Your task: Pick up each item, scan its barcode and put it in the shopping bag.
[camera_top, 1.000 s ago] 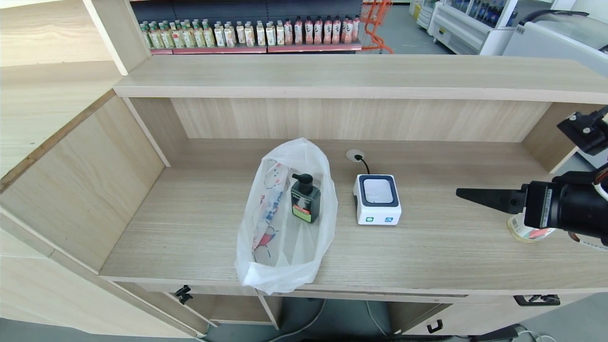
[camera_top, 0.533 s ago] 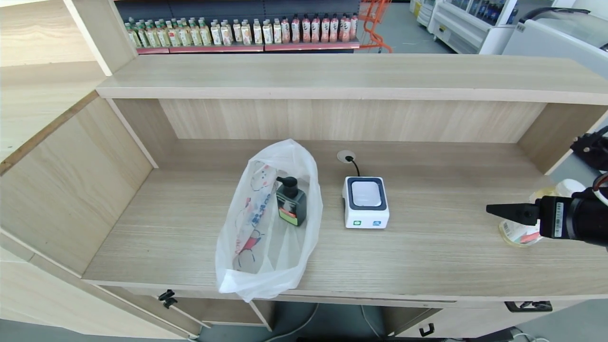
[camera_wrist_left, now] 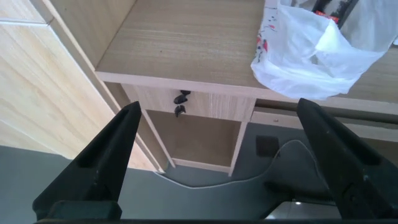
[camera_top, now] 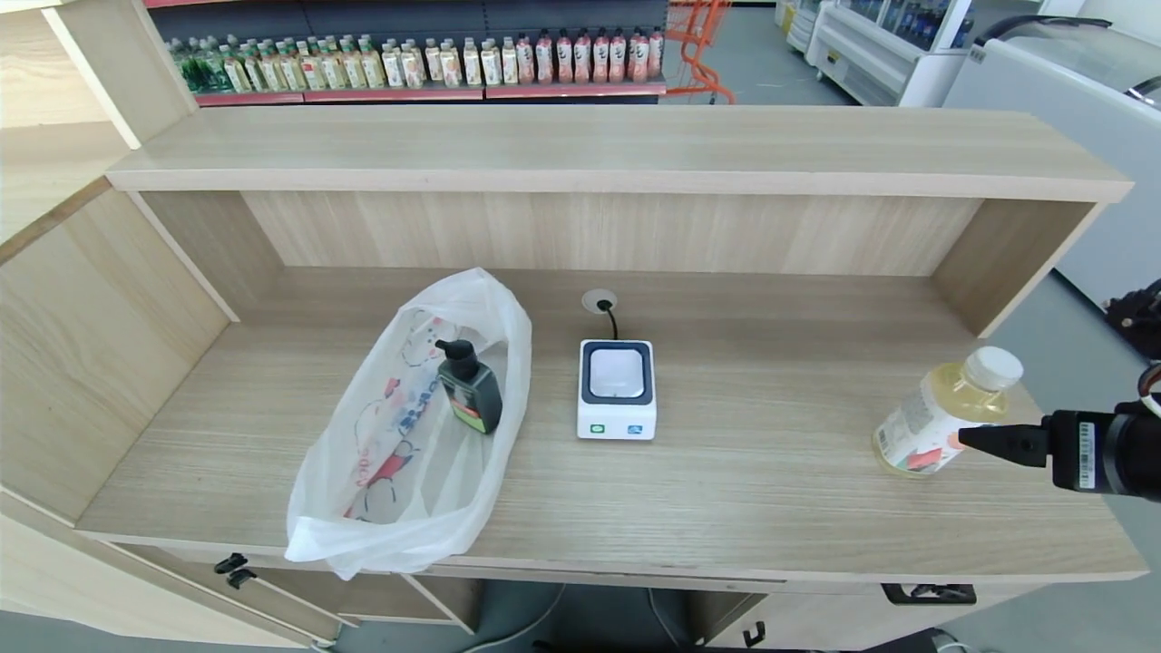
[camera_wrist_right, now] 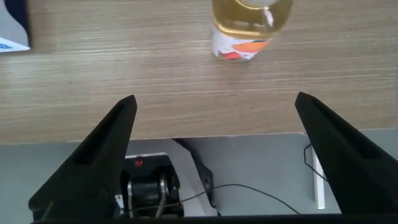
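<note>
Fingers spread wide and empty, the right gripper (camera_wrist_right: 216,102) hangs just beside a bottle (camera_top: 943,413) on the counter (camera_top: 771,481), while the left gripper (camera_wrist_left: 219,107), likewise spread and empty, sits near the shopping bag (camera_top: 408,444).

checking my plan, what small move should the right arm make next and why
Probably ease the right pincer forward around the bottle: it stands on the counter just ahead of the open jaws, not yet gripped.
</note>
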Robot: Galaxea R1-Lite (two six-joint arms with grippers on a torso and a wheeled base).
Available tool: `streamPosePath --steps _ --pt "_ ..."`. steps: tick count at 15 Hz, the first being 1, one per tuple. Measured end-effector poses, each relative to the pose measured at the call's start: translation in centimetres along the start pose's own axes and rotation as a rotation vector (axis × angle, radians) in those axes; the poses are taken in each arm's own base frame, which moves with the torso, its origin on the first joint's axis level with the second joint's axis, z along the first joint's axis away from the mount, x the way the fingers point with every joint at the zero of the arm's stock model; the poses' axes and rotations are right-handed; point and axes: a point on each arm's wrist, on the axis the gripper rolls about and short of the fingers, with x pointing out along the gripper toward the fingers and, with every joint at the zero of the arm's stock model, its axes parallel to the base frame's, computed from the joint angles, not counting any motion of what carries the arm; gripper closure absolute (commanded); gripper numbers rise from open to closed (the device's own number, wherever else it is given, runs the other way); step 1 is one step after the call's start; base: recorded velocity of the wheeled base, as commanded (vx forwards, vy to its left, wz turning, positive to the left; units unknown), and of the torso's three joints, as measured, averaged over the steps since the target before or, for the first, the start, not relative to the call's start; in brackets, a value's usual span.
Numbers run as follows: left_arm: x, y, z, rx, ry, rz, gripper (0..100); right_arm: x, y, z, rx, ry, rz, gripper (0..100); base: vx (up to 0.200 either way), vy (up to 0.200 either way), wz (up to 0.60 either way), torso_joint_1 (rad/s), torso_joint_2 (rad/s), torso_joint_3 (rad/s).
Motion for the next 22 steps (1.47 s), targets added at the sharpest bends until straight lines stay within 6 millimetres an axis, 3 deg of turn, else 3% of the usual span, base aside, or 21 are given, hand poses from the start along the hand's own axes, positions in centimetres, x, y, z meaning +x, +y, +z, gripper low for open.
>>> streamPosePath --steps 3,8,13,22 --pt "0.0 0.0 0.0 -0.001 0.000 0.000 0 0.2 -0.1 -0.8 0.001 0.024 -0.001 0 0.000 -0.200 0.00 0.005 0.00 -0.001" --pt "0.0 0.0 0.0 -0.003 0.000 0.000 0 0.9 0.1 -1.9 0.016 -0.030 0.091 0 0.000 0.000 0.00 0.000 0.00 0.000" --pt "0.0 0.0 0.0 -0.003 0.000 0.000 0 2.1 0.1 -4.2 -0.065 -0.122 0.101 0 0.000 0.000 0.00 0.000 0.00 0.000" --pt "0.0 0.0 0.0 -0.003 0.000 0.000 0 6.1 1.4 -3.4 -0.093 -0.229 0.145 0 0.000 0.000 0.00 0.000 0.00 0.000"
